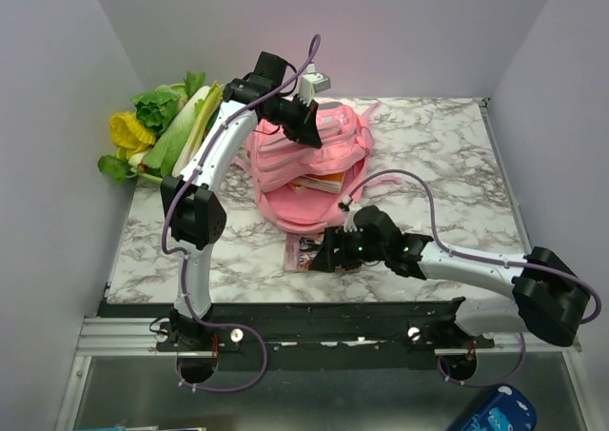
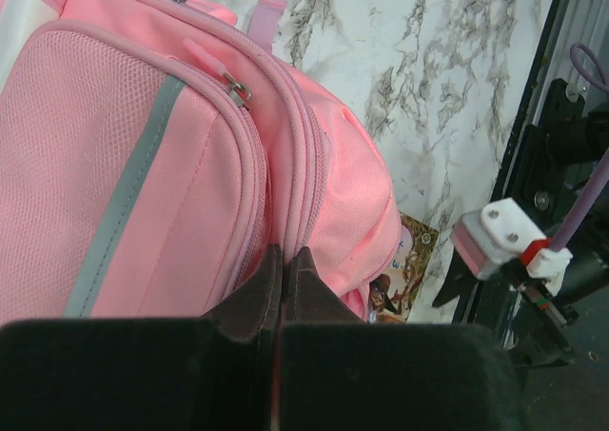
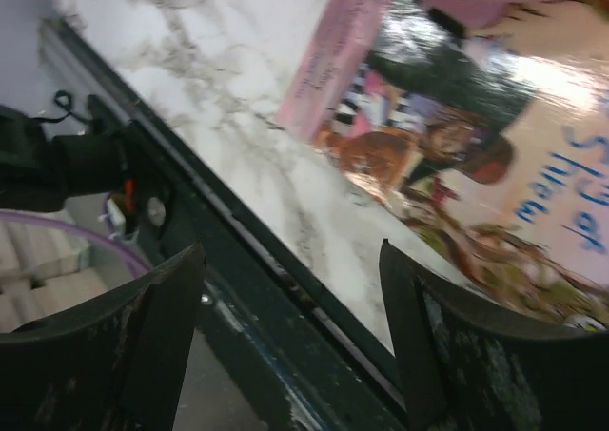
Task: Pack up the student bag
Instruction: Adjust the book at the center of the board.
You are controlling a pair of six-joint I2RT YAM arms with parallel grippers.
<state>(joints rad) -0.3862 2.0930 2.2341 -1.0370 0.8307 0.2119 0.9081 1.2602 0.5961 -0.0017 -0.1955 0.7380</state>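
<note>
Jaws on the right arm (image 1: 457, 264) stand spread wide and hold nothing, low over the near edge; those on the left arm (image 1: 214, 155) are pressed together against pink fabric, and whether a fold is caught between them cannot be told. Beneath everything lies the white marble-patterned counter (image 1: 428, 165). At its middle rests the large soft pink fabric backpack (image 1: 276, 155), lying flat with its long axis running from the far wall toward the arms and its open mouth turned to the near edge, where a few flat orange and white books (image 1: 319, 182) show inside. A heap of green and yellow toy leafy vegetables (image 1: 162, 131) sits at the far left corner, well apart. Smallest is the thin pink-spined picture book (image 3: 457, 155), flat on the counter just in front of the mouth, between the backpack and the right arm's jaws. That arm is clearly the nearer one: the book lies straight ahead of its jaws, and the mouth lies off to their side, toward the far wall, so the next move probably calls for gripping the book and pushing it sideways into the opening.
</note>
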